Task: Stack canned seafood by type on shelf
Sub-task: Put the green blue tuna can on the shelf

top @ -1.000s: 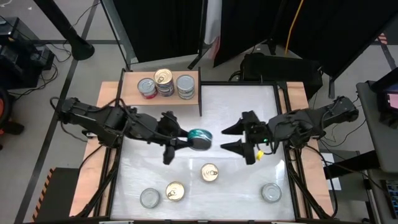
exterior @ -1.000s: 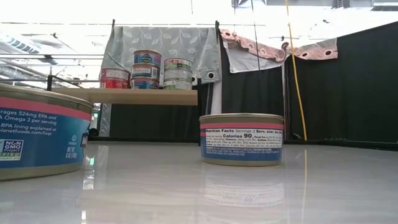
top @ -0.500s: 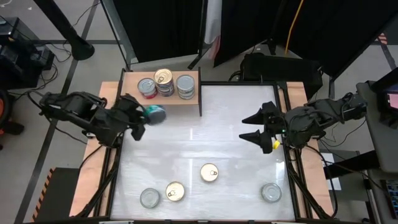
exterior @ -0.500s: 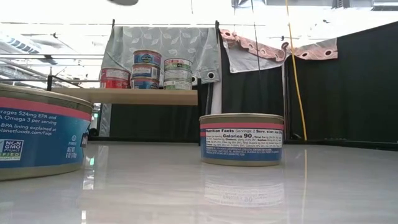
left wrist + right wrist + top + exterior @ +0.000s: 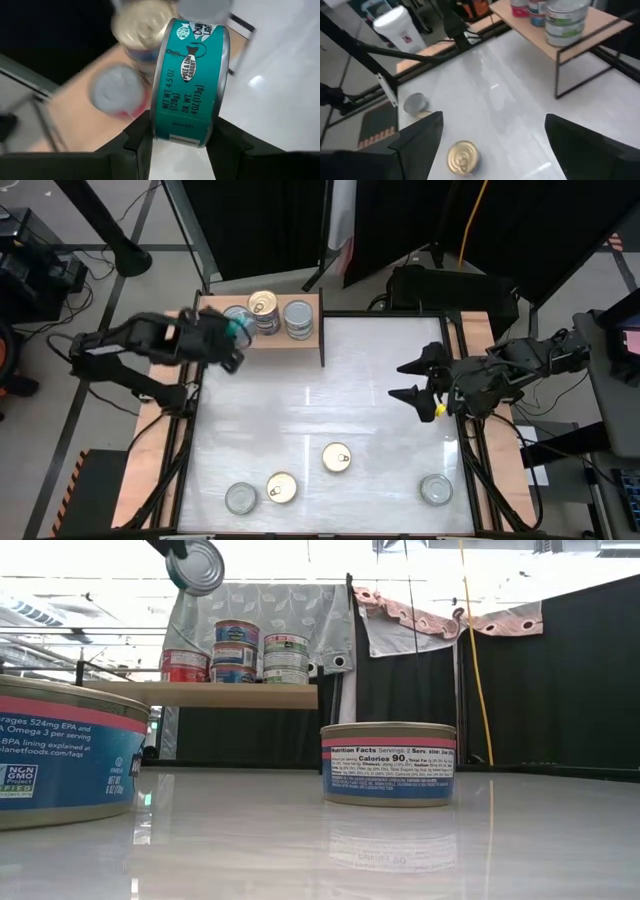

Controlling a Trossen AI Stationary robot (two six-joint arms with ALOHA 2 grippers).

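Note:
My left gripper is shut on a teal-labelled can and hangs over the left part of the light-wood shelf. In the low view that can is well above the shelf board. On the shelf stand a red-labelled can, a blue-labelled stack with a gold lid and a green-labelled stack. Several more cans rest on their bases on the white table, among them a gold-lidded one. My right gripper stands open near the table's right edge, with nothing between its fingers. My left gripper pinches the teal can by its two flat ends, one finger on each, near the rim. The can stands on edge between the fingers, its label side showing. It is lifted clear, above the cans on the shelf.
On the near part of the table rest two gold-lidded cans and two silver-lidded cans. The shelf has a dark end panel on its right. Wooden strips run along the table's sides.
My left gripper has carried the teal can from above the table's middle toward the far left, over the shelf, and has turned about on the way. The can has stayed lifted clear. My right gripper has drawn back toward the table's right edge.

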